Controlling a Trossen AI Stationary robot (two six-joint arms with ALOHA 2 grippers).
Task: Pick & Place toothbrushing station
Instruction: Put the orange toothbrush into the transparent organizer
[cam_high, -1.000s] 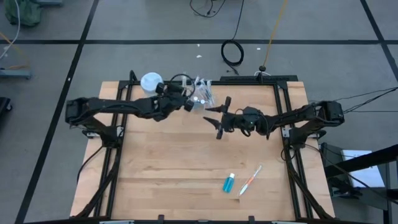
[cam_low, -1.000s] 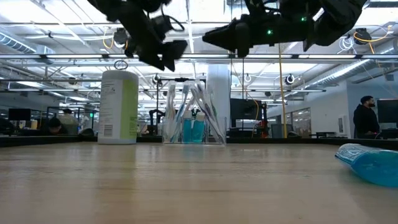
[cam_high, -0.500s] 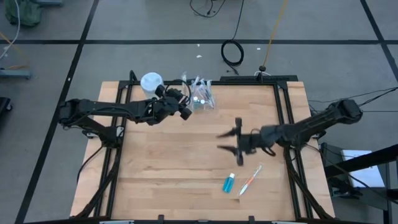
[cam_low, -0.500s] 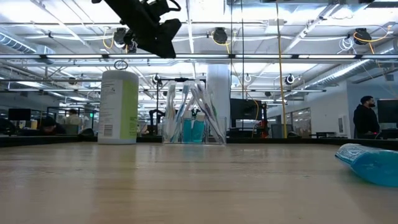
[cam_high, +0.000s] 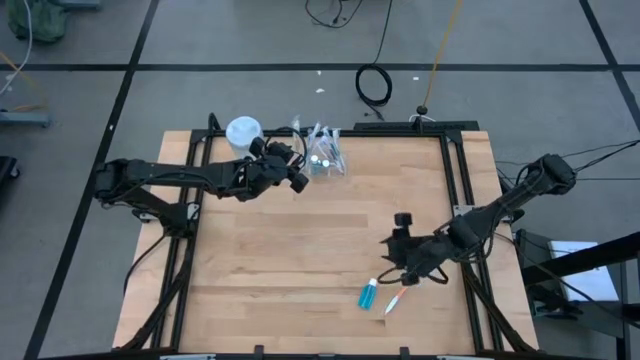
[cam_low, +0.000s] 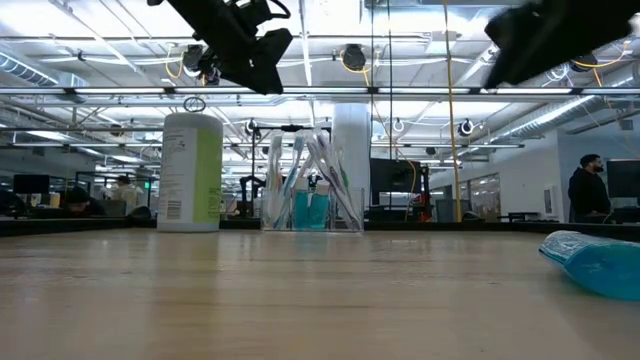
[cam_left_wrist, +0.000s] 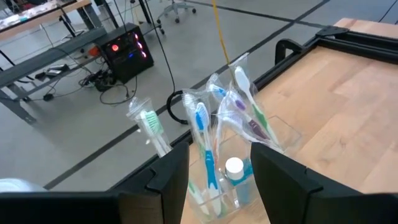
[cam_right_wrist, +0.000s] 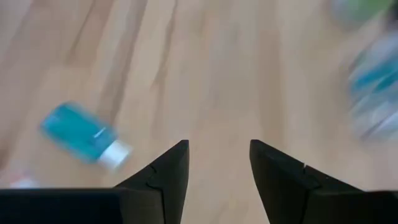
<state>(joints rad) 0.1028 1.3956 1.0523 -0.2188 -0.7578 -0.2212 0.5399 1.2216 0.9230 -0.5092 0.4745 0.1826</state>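
A clear plastic cup (cam_high: 322, 160) stands at the table's far edge. It holds several wrapped toothbrushes (cam_left_wrist: 202, 124) and a blue white-capped tube (cam_left_wrist: 234, 169). My left gripper (cam_high: 298, 181) hovers open just left of the cup and above it, and the cup shows between its fingers in the left wrist view. A second blue tube (cam_high: 369, 294) and a loose toothbrush (cam_high: 402, 290) lie flat near the table's front right. My right gripper (cam_high: 393, 272) hangs open above them, slanting down. Its wrist view shows the tube (cam_right_wrist: 78, 134) off to one side of the fingers.
A white and green bottle (cam_high: 243, 131) stands upright left of the cup at the far edge, close behind my left arm. The middle and left of the wooden table (cam_high: 270, 260) are bare. The black frame rails (cam_high: 460, 190) run along the table's sides.
My right gripper has swung from beside the cup at the table's middle toward the near right, tipping downward, and now hangs over the loose tube and toothbrush. My left gripper drew back a little from the cup and rose, then kept still. Both stayed open.
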